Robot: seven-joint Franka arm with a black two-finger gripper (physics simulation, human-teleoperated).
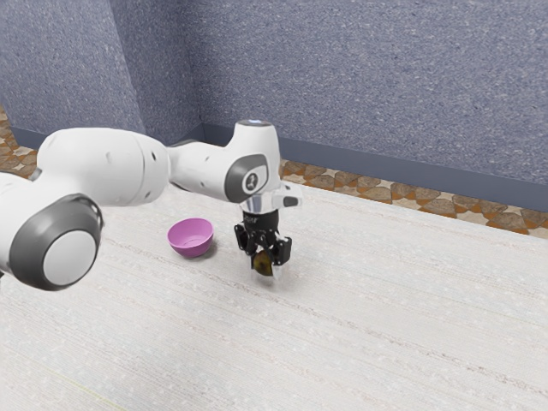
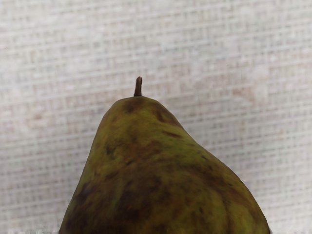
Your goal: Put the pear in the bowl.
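Observation:
Low over the table, the black gripper (image 1: 264, 262) points down in the exterior view. The dark green-brown pear (image 1: 263, 264) is directly below the hand, partly hidden by it. Whether the pear is held, or rests on the table, I cannot tell. From the wrist view, the pear (image 2: 161, 175) looks large and close under the hand, mottled green and brown, its short stem showing. A pink bowl (image 1: 191, 241) stands upright on the table, a short way from the gripper toward the exterior view's left, apart from the pear.
The pale table (image 1: 368, 317) extends around the bowl and pear. My white arm (image 1: 103, 167) reaches in from the exterior view's left, with its forearm passing above and behind the bowl. Beyond the table's far edge are a stone-patterned floor (image 1: 368, 186) and a blue-grey wall (image 1: 368, 77).

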